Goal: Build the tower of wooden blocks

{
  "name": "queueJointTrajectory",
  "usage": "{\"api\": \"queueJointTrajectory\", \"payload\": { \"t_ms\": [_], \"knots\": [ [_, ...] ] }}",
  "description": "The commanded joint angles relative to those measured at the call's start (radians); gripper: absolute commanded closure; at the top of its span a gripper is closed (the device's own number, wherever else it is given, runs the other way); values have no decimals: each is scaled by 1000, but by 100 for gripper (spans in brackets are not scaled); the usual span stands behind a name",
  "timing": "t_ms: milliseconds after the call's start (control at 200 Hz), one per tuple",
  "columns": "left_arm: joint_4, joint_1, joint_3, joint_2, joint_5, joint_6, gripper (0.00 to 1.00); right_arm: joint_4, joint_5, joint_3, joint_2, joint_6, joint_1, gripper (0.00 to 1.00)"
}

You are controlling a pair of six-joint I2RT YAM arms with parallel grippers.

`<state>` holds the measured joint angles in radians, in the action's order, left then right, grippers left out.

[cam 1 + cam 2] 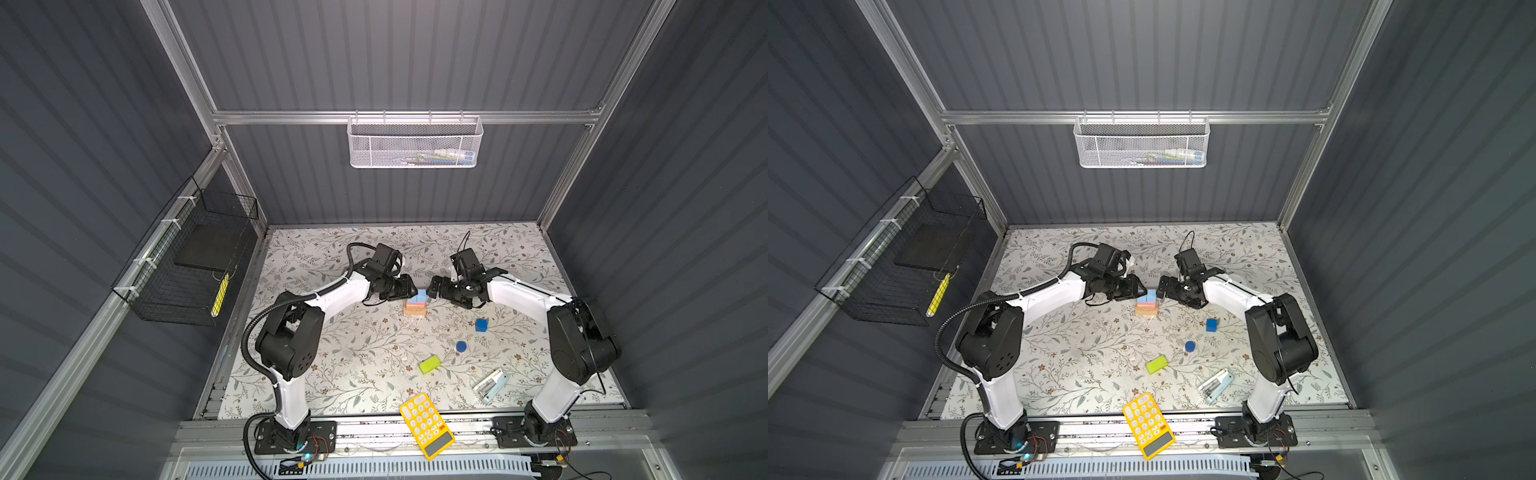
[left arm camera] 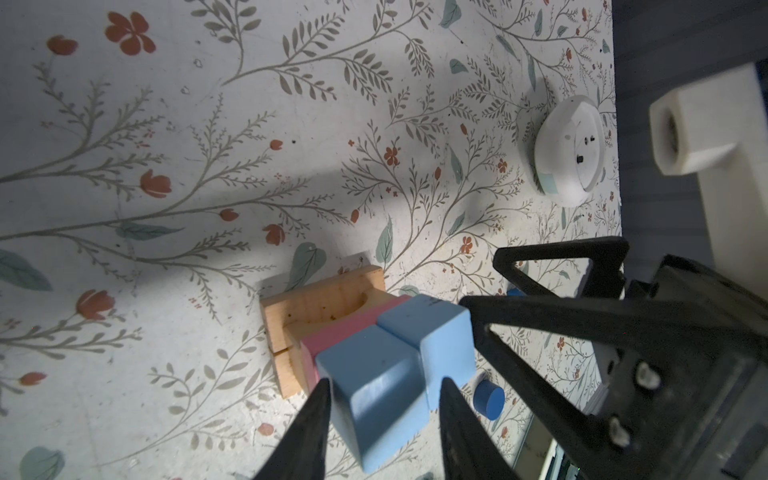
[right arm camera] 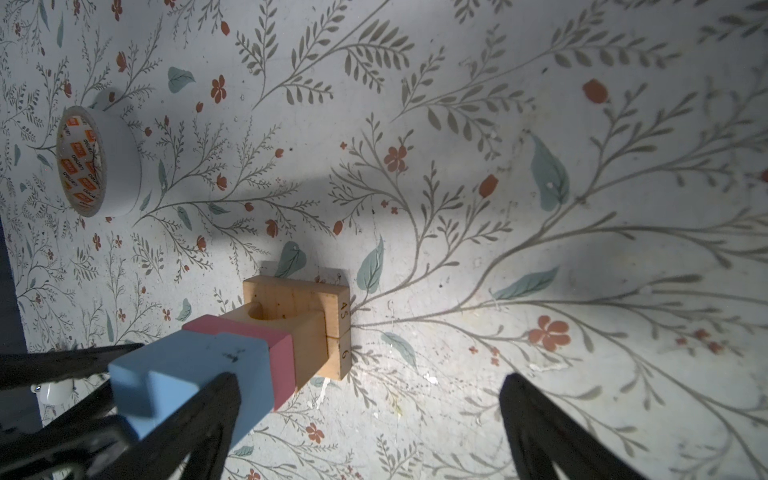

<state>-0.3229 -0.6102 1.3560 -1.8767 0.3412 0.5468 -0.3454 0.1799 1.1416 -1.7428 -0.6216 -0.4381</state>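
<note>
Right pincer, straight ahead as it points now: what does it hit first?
Probably the light-blue cubes atop the tower: one finger of the open right pincer lines up with them. Its midline seems to pass beside them toward the table; depth is unclear.

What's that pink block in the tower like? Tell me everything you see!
The pink block is a short bar that looks like smooth, matte painted wood. It lies flat in the middle of the tower, resting on the tan blocks. Two light-blue cubes sit side by side on top and cover most of it, so only its edges and one end show.
</note>
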Motion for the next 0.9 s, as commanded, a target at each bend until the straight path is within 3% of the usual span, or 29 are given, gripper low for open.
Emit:
{"api": "queueJointTrajectory", "payload": {
  "t_ms": [0, 895],
  "knots": [
    [-33, -8, 31, -4, -3, -4, 58, -2, 9, 16, -12, -6, 5, 1],
    [-38, -8, 42, -12, -3, -1, 59, 2, 15, 7, -6, -10, 3, 1]
  ]
}}
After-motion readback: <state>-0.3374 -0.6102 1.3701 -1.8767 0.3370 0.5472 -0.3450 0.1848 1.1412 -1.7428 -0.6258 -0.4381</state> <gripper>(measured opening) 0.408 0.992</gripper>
